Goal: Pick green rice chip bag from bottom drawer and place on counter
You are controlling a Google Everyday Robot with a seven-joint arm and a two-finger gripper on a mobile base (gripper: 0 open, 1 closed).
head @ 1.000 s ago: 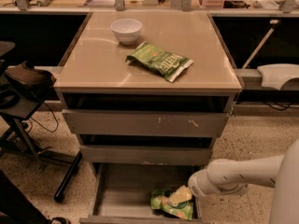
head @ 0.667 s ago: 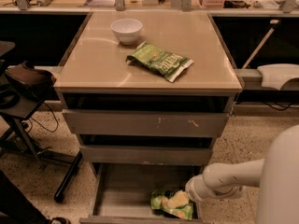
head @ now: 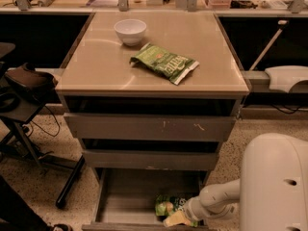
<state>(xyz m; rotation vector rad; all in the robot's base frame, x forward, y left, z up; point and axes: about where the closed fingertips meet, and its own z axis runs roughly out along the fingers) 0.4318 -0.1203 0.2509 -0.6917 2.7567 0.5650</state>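
Observation:
The green rice chip bag (head: 168, 206) lies at the front right of the open bottom drawer (head: 127, 201), its light-green face and pale chip pictures showing. My gripper (head: 182, 215) reaches into the drawer from the right on its white arm (head: 216, 201) and sits right against the bag, partly covering its right side. The beige counter (head: 96, 61) tops the grey cabinet above.
A white bowl (head: 130, 31) and a longer flat green bag with a white end (head: 164, 62) lie on the counter. Two grey drawer fronts (head: 149, 127) sit above the open drawer. A black chair and stand (head: 24, 85) are at the left. My white body (head: 276, 182) fills the lower right.
My arm has reached a little further left and down into the drawer, closer onto the bag. My white body has come further into view at the right. The bag has not clearly moved.

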